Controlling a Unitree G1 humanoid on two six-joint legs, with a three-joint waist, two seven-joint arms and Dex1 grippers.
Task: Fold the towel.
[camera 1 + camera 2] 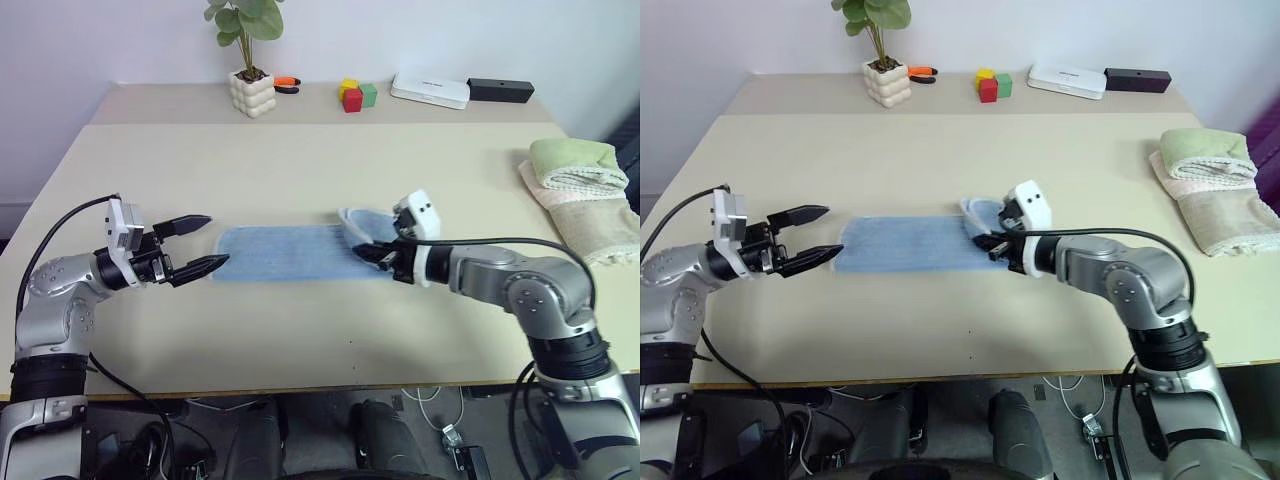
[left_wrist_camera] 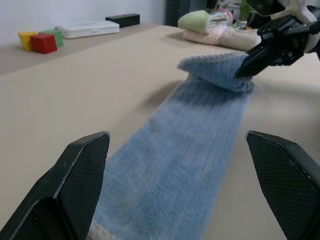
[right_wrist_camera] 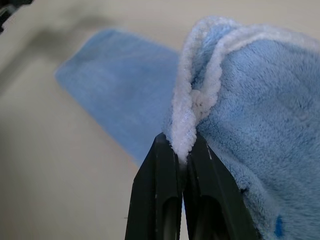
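The right pincer (image 1: pixel 378 254) pinches the towel's (image 1: pixel 290 252) right end, lifted off the table (image 1: pixel 300 160); the left pincer (image 1: pixel 205 243) gapes at its left end.

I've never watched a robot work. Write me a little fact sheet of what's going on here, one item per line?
job: folding the towel
towel: light blue strip lying flat on the table, one end lifted and curled over
right gripper: shut on the towel's whitish edge
left gripper: open, at the towel's other end, holding nothing
beside: folded towels stacked at the table's right edge
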